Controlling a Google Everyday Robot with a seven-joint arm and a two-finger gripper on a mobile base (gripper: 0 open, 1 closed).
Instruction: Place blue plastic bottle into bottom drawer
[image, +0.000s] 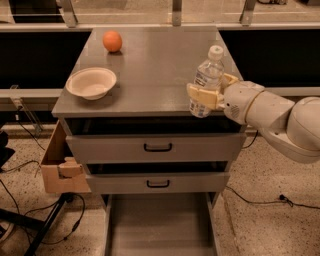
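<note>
The blue plastic bottle (207, 81), clear with a white cap and a pale label, is upright at the front right of the grey cabinet top (150, 75). My gripper (209, 94) comes in from the right and is open around the bottle, one cream finger (202, 96) across its front and the other behind it. I cannot tell whether the bottle rests on the top or is just above it. The bottom drawer (159, 227) is pulled out below, a long grey tray with low side walls and a bare floor.
A cream bowl (91, 82) sits at the front left of the cabinet top and an orange (112, 41) at the back left. Two upper drawers with black handles (157, 147) stand slightly ajar. A cardboard box (59, 165) stands on the floor at the cabinet's left; cables lie on the floor.
</note>
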